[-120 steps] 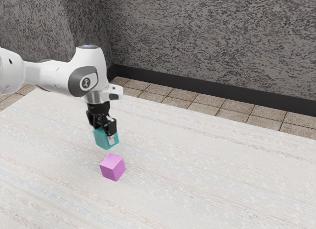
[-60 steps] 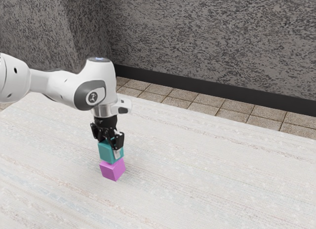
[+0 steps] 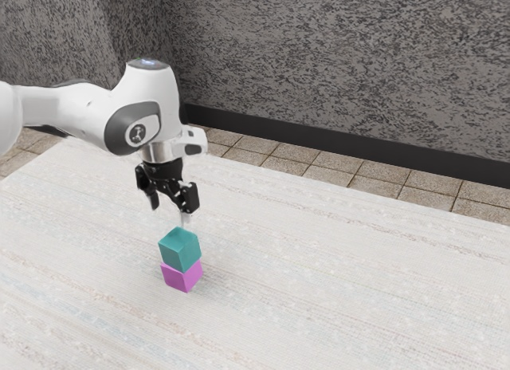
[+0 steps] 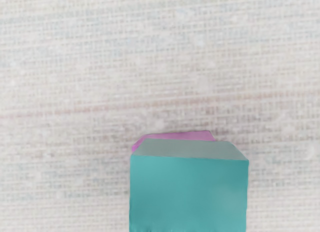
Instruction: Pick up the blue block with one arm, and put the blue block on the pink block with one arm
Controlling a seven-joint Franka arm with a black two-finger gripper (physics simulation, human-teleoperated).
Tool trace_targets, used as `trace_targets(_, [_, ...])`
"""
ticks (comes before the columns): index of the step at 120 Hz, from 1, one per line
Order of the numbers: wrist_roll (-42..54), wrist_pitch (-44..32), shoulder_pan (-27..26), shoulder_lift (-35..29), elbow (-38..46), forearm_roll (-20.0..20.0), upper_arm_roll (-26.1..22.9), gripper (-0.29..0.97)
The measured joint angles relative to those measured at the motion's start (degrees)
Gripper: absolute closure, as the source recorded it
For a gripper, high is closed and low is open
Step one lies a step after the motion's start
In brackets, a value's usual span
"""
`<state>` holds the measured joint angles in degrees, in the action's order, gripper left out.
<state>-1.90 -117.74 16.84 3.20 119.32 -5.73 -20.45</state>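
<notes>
The blue block [image 3: 178, 249], teal in colour, rests squarely on top of the pink block [image 3: 182, 277] on the pale table. My gripper [image 3: 169, 210] hangs a short way above the stack, open, with nothing between its fingers. In the wrist view the blue block [image 4: 189, 189] lies just under my hand, and a thin strip of the pink block [image 4: 172, 137] shows past its far edge.
The pale table [image 3: 335, 290] stretches wide around the stack. Behind it runs a strip of brown floor tiles [image 3: 335, 167] and a dark speckled wall [image 3: 343, 59].
The gripper carried the blue block down onto the pink block, then let go and rose above it. The block stays on the stack.
</notes>
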Motion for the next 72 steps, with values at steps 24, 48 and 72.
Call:
trace_targets(24, [0.36,6.22,-0.98,-1.28,-16.84,-1.71,-0.01,0.02])
trace_targets(48, [1.89,14.18,-1.27,3.82,-38.28,-2.24,1.16,0.01])
trace_targets(72, [2.71,22.32,-1.94,2.35,-47.11,-2.76,0.92,0.0])
